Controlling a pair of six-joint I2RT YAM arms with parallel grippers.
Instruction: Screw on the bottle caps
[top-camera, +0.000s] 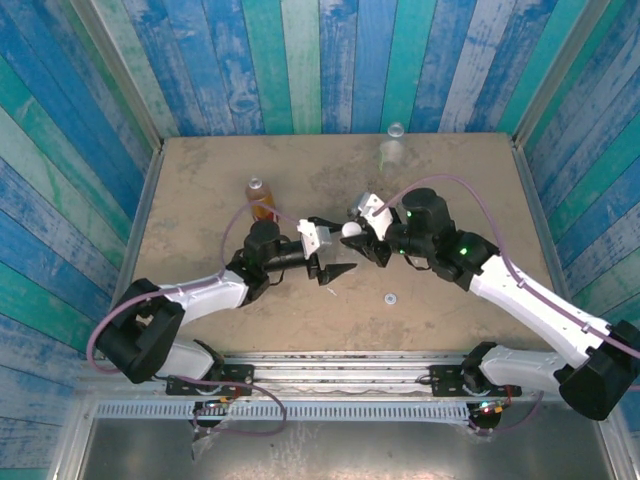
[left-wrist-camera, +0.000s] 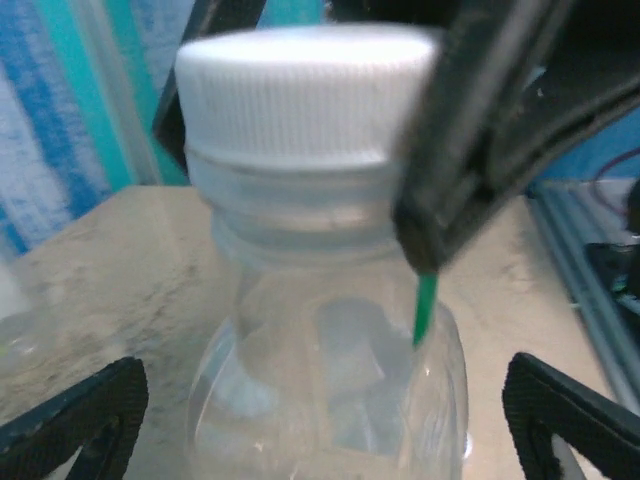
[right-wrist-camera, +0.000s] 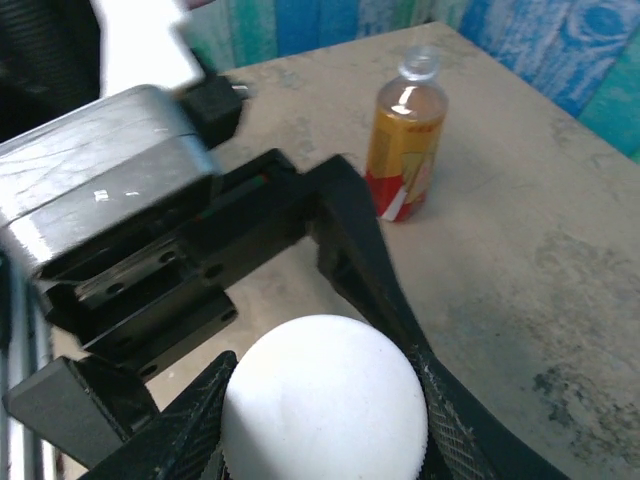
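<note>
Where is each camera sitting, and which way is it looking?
Top external: high above and behind the arms, looking down at the table; the left arm and right arm show whole, bases nearest.
Left wrist: on the left arm, looking level at the clear bottle and its white cap; its own open jaws flank the bottle.
Right wrist: on the right arm, looking down onto that cap, amber bottle beyond; its own jaws hug the cap.
Shared: both wrist views show the white cap.
</note>
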